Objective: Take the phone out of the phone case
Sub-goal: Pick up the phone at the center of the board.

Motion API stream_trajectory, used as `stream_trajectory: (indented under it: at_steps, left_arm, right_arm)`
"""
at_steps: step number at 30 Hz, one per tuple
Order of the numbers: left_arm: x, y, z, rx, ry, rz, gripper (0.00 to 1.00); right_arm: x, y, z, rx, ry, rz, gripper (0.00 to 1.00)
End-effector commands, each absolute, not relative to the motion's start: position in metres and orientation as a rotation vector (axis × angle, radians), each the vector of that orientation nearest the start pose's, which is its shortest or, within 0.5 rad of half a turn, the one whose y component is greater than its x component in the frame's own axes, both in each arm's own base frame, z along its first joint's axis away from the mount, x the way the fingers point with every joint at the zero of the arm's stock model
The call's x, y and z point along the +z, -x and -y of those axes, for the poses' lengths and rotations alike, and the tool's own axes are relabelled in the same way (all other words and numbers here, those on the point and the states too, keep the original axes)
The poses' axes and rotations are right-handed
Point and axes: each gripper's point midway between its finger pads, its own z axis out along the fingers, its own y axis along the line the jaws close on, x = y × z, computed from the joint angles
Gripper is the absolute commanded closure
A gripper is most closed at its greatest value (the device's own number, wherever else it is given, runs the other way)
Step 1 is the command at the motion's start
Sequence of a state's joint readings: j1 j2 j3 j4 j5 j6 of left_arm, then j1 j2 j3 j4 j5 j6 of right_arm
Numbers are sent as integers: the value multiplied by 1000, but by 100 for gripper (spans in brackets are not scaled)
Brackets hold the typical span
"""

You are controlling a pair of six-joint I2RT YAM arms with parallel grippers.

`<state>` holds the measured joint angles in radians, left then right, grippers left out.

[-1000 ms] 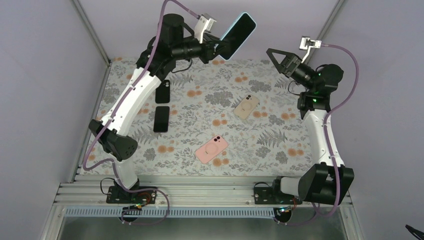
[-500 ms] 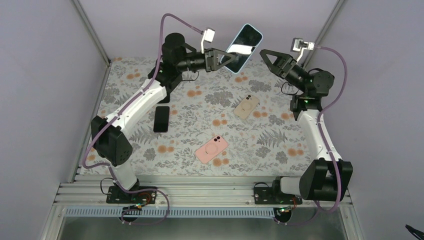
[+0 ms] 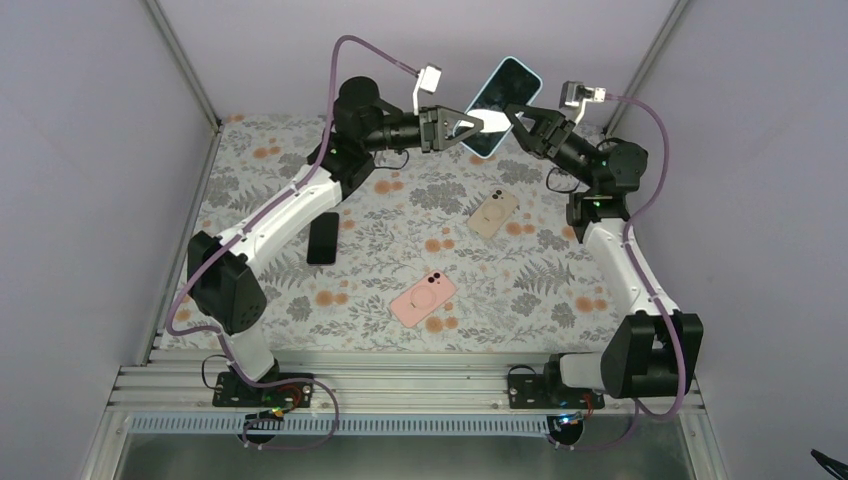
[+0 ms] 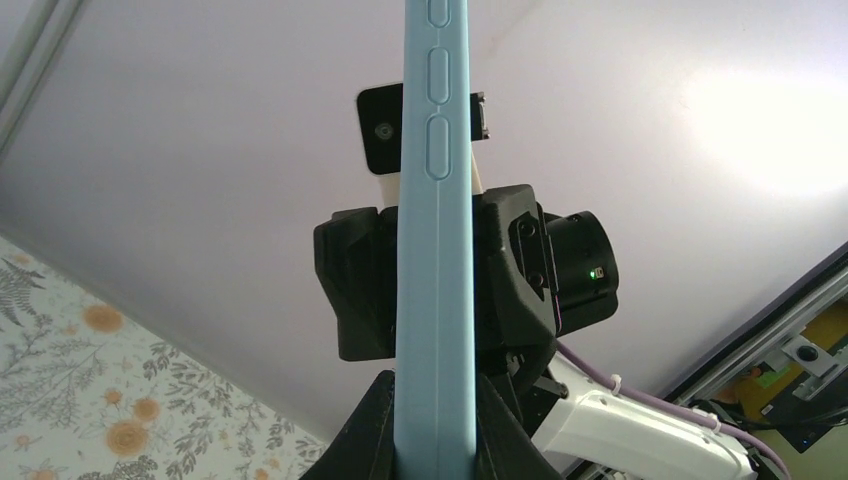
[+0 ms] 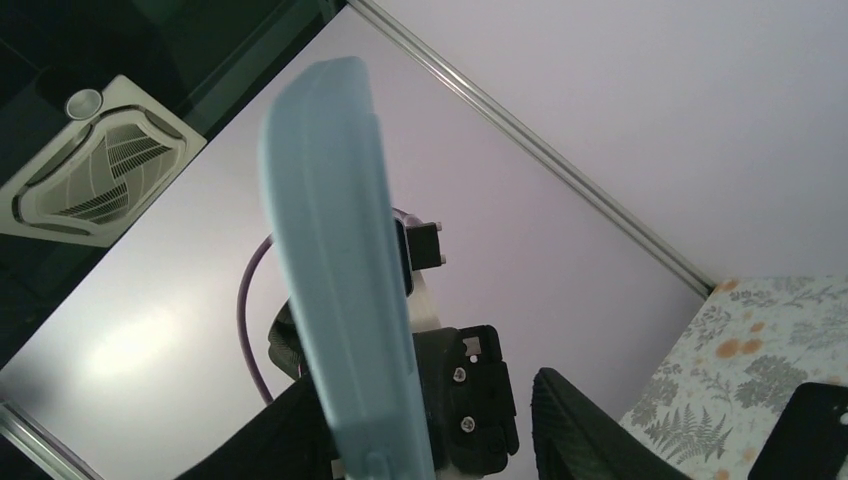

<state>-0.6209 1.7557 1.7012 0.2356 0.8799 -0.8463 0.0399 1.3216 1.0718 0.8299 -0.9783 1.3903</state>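
A phone with a dark, reflective screen sits inside a light-blue phone case (image 3: pixel 505 100), held high above the mat's far edge. My left gripper (image 3: pixel 478 122) is shut on its lower end; in the left wrist view both fingers pinch the case's blue edge (image 4: pixel 435 250). My right gripper (image 3: pixel 518 116) straddles the same case from the right. In the right wrist view the case's edge (image 5: pixel 345 300) lies against the left finger (image 5: pixel 285 440). The right finger (image 5: pixel 590 430) stands well apart from it, so that gripper (image 5: pixel 425 405) is open.
On the floral mat (image 3: pixel 400 250) lie a beige case (image 3: pixel 493 212), a pink cased phone (image 3: pixel 424 298) and a black phone (image 3: pixel 323 237). The lilac back wall and the metal corner posts (image 3: pixel 655 50) stand close behind both raised grippers.
The left arm has swung right, carrying the cased phone. The right gripper has moved left up to the phone, and its jaws have narrowed around the case.
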Motion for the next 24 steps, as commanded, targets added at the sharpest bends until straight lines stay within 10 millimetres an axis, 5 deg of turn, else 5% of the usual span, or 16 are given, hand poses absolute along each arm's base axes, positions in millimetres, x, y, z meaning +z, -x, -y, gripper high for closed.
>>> stream_trajectory:
  at_steps: [1,17,19,22,24]
  left_arm:
    - [478,-317,398,-1716,-729,-1485,97]
    - [456,-318,409,-1642,-772,-1565,96]
    - [452,-316,406,-1608,-797,-1579,87]
    - [449,-315,399,-1554,-829,-1585,58]
    - [450,-313,393,-1516,-853,-1578,47]
  right_arm:
    - [459,-346,-161,1697,126,-1439,55]
    - [435,-352,-156,1685,47,-1503,96]
    - [435,-351,-152,1674,46,-1501,96]
    - [433,-348,-149,1657,58,-1501,96]
    - [433,-344,-148,1637,88,-1498,96]
